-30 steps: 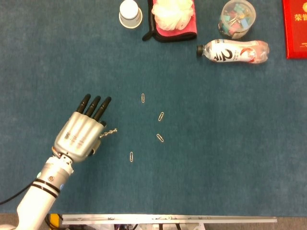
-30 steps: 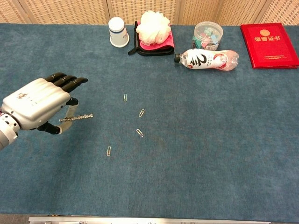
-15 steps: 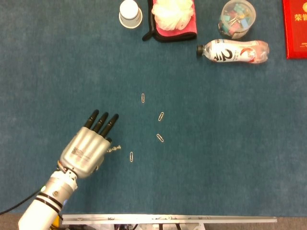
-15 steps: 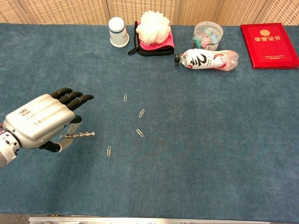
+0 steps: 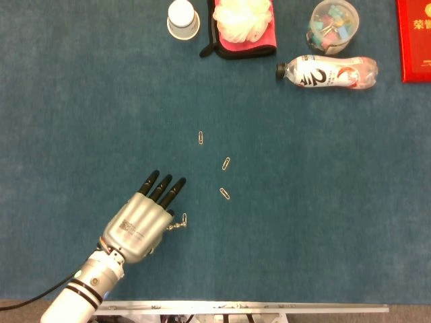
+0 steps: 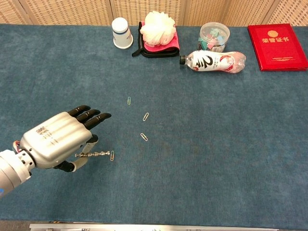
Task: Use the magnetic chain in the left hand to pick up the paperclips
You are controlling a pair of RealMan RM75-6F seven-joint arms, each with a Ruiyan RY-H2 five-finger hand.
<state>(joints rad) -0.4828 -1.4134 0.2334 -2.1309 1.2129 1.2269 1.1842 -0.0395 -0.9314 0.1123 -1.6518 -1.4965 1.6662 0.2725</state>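
Here our left hand (image 6: 57, 141) pinches the magnetic chain (image 6: 94, 155) low between thumb and a finger, the other fingers stretched flat over the blue worktop (image 6: 216, 144). The chain pokes out sideways toward the robot's right, roughly level, and its free tip sits right at the nearest paperclip (image 6: 112, 155); from the chest view the two look to be touching or just short of it, and we cannot tell which. The head view shows the same: chain tip (image 5: 176, 225) just beside that clip (image 5: 184, 217).

That clip lies flat with its long axis running away from us, so it stands crosswise to the chain. Three more clips lie further out and to the right: one (image 6: 144, 136) near, one (image 6: 146, 116) beyond it, and one (image 6: 129, 100) furthest back, all well apart from the hand. Each is a small, thin loop of pale wire, flat on the cloth.

We judge the next move to be a short nudge of the tip rightward onto the nearest clip, then a sweep out toward the others.

Our right hand shows in neither view, so the left is the only one placed to do this.
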